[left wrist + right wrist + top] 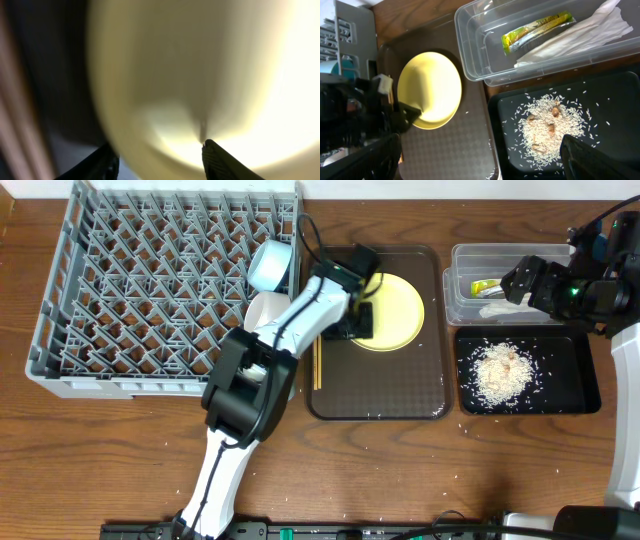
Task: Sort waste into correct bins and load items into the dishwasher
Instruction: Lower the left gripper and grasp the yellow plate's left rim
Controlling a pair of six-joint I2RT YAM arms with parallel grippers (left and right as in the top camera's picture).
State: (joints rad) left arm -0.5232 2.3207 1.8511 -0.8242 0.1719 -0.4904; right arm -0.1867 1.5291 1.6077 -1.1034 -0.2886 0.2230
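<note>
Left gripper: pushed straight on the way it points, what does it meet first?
The yellow plate: it fills the left wrist view just ahead of the left gripper. Whether the two already touch is unclear.

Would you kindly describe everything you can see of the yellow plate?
The yellow plate is round, smooth and glossy like plastic, with nothing on it. It sits on the brown serving tray, toward its upper right. The left gripper is at its left rim in the overhead view, one finger over the plate and the other outside the edge.
</note>
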